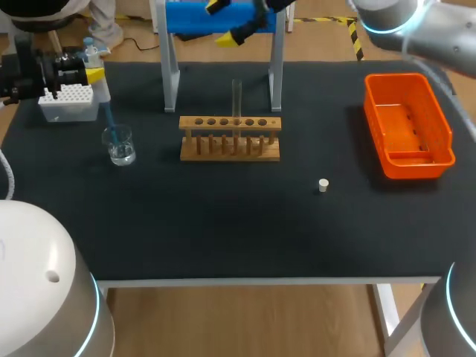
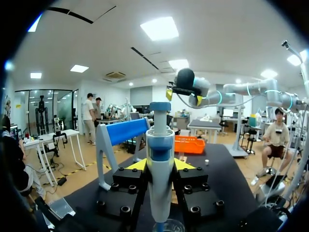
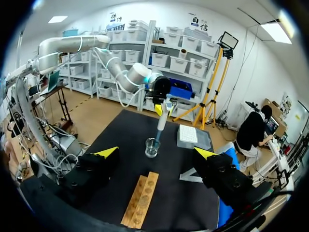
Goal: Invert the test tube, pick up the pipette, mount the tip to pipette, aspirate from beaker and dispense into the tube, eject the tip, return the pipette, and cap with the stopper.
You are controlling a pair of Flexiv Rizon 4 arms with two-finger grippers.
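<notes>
Pipette (image 2: 160,145): clamped between the fingers of the left end effector (image 2: 160,165) at the far left of the table (image 1: 223,230). A blue tip is fitted, and it reaches down into the beaker (image 1: 119,146), which holds clear liquid.

Test tube (image 1: 236,97): stands upright in the wooden rack (image 1: 230,138) at mid-table, and looks to be mouth up.

Progress, as judged: tube turned, pipette taken up and tip mounted appear done. Aspiration is the step in hand. Outstanding are dispensing into the tube, ejecting the tip, returning the pipette to the blue stand (image 1: 223,16) and capping.

Stopper (image 1: 323,185): lies loose on the table, right of and nearer than the rack, untouched.

Right end effector (image 3: 155,153): fingers wide apart, holding nothing, raised over the far side near the stand.

Other items: tip box (image 1: 68,102) just beyond the beaker; orange bin (image 1: 420,165) at the right.

Markings: no writing can be read on any item on the table.
</notes>
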